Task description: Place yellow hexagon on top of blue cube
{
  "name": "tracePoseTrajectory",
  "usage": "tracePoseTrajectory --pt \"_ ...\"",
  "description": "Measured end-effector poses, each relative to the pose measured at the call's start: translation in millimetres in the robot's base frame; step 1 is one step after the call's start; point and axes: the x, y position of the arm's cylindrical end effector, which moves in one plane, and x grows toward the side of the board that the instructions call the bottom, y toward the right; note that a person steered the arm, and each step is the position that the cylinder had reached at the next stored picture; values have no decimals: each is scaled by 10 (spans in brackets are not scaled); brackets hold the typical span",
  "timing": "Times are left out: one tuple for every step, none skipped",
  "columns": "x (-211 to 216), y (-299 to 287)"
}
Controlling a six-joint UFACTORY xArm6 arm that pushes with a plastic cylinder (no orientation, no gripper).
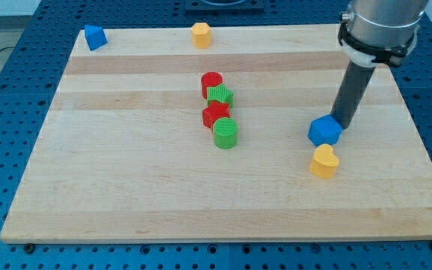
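A yellow hexagon (pixel 201 34) sits near the board's top edge, left of centre. A blue cube (pixel 325 130) lies at the view's right, with a yellow heart-shaped block (pixel 324 160) just below it and close to it. My tip (pixel 343 124) is down on the board at the blue cube's upper right side and seems to touch it. The yellow hexagon is far from my tip, up and to the left.
A blue triangular block (pixel 94 37) sits at the board's top left corner. A red cylinder (pixel 211 83), a green block (pixel 220 95), a red star (pixel 215 114) and a green cylinder (pixel 225 133) form a tight column mid-board. The wooden board (pixel 126 187) lies on a blue perforated table.
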Motion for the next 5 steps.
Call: tracePoseTrajectory --pt "91 -70" --pt "27 153" --pt "-290 200" --pt "-1115 112" --pt "-1811 -228"
